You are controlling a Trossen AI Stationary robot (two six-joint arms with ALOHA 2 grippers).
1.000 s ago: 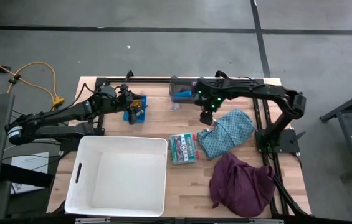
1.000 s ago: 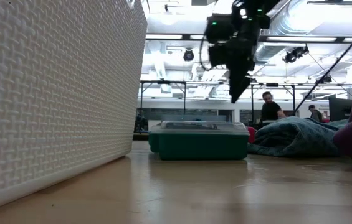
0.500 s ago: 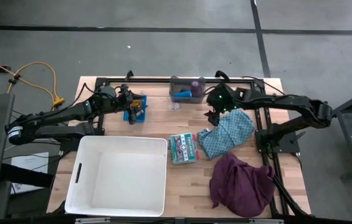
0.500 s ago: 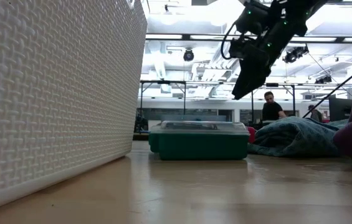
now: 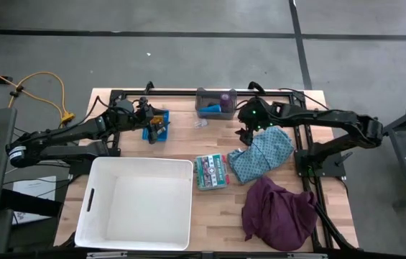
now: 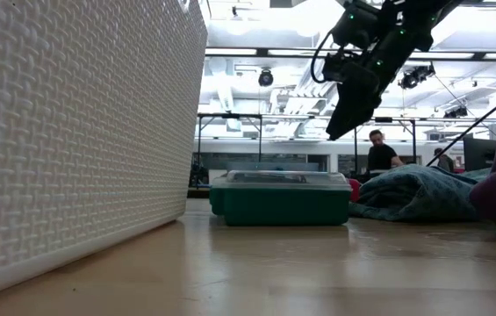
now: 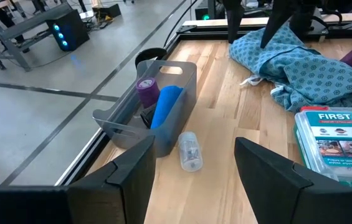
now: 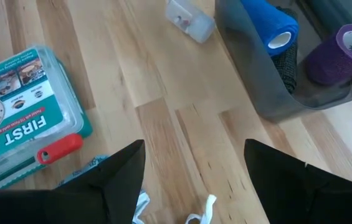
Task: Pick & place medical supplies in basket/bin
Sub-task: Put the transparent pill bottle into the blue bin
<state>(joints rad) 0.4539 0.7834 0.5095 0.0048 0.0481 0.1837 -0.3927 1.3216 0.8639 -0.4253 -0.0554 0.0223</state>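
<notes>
We are noting the near end of the bench (image 5: 210, 216) first: the white bin (image 5: 136, 203) is sitting at the near left, and the maroon cloth (image 5: 278, 212) is lying at the near right. Just beyond, the first aid kit (image 5: 210, 172) is resting beside the bin's right wall.

Farther back, the teal patterned cloth (image 5: 261, 153) is spreading right of the kit, its long axis running from near-left to far-right. The right claw (image 5: 243, 134) is hovering over the cloth's far-left edge, jaws standing open and holding nothing. We are judging this the deciding relation: the cloth lies directly below and slightly right of that claw, so the right arm is the nearer one.

At the far edge, the grey caddy (image 5: 215, 104) is holding the blue roll (image 8: 269, 23) and the purple roll (image 8: 341, 53). A clear vial (image 8: 189, 20) is lying on its side beside it. The left claw (image 5: 155, 126) is waiting at the far left over a blue holder (image 5: 157, 124), jaws open, empty.

The right wrist view is showing the rolls' hollow ends and white ties (image 8: 202, 210) at the cloth's edge; the high view is not resolving either. The low view is showing the claw hanging clear above the cloth.
</notes>
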